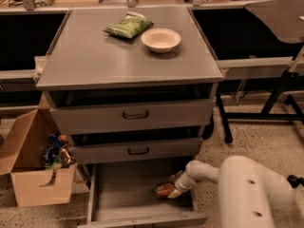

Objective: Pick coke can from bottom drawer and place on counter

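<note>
Grey metal cabinet, three drawers, standing on a speckled floor.

Item 1: counter (95, 63), flat grey top of the cabinet. It bears a green snack bag (128, 26) towards the back and a cream bowl (161, 39) just beside it on the right. The two are near each other but apart.

Item 2: two upper drawers, each with a black handle, top drawer (95, 118) and middle drawer (99, 152). Both are slightly ajar.

Item 3: bottom drawer (118, 194), a shallow tray with low sides, pulled well out at floor level.

Item 4: coke can (163, 190), red-orange with pale markings, inside the bottom drawer at its right side, near the right wall. It appears to lie tilted rather than upright.

Item 5: gripper (174, 191), cream-coloured, reached down into the bottom drawer from the right and touching the coke can on its right side. Whether it is clamped on the can or merely against it cannot be told. The white arm fills the lower right corner.

Item 6: cardboard box (28, 184), open, on the floor left of the cabinet, holding mixed coloured packets.
</note>
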`<state>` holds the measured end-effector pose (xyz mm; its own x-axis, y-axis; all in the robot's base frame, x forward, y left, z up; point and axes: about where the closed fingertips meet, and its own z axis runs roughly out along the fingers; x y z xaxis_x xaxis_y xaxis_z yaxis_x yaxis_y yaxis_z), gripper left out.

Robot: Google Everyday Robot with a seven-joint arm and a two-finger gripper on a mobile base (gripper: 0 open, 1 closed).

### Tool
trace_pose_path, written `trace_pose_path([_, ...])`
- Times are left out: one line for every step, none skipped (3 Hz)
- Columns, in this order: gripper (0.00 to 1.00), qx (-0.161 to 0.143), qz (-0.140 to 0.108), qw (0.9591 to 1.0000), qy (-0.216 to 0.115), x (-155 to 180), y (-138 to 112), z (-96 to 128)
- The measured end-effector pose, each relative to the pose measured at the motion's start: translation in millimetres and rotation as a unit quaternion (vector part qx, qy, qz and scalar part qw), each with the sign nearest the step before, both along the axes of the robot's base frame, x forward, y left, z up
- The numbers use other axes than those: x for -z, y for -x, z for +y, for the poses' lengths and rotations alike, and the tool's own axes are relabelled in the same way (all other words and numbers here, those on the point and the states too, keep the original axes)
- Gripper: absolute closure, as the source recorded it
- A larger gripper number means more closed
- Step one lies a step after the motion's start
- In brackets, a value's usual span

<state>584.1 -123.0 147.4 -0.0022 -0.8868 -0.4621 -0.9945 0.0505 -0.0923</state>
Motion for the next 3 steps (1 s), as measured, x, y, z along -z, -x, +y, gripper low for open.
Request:
trace_pose_path([1.0,-0.01,-0.019,0.9991,-0.037,-57.0,24.9,-20.1])
trace_pose_path([1.0,-0.034,-0.021,0.9968,-0.069,-104.5,64.0,-35.0])
trace_pose_path([1.0,-0.033,-0.02,0.9969,-0.068,-100.3,62.4,-32.2])
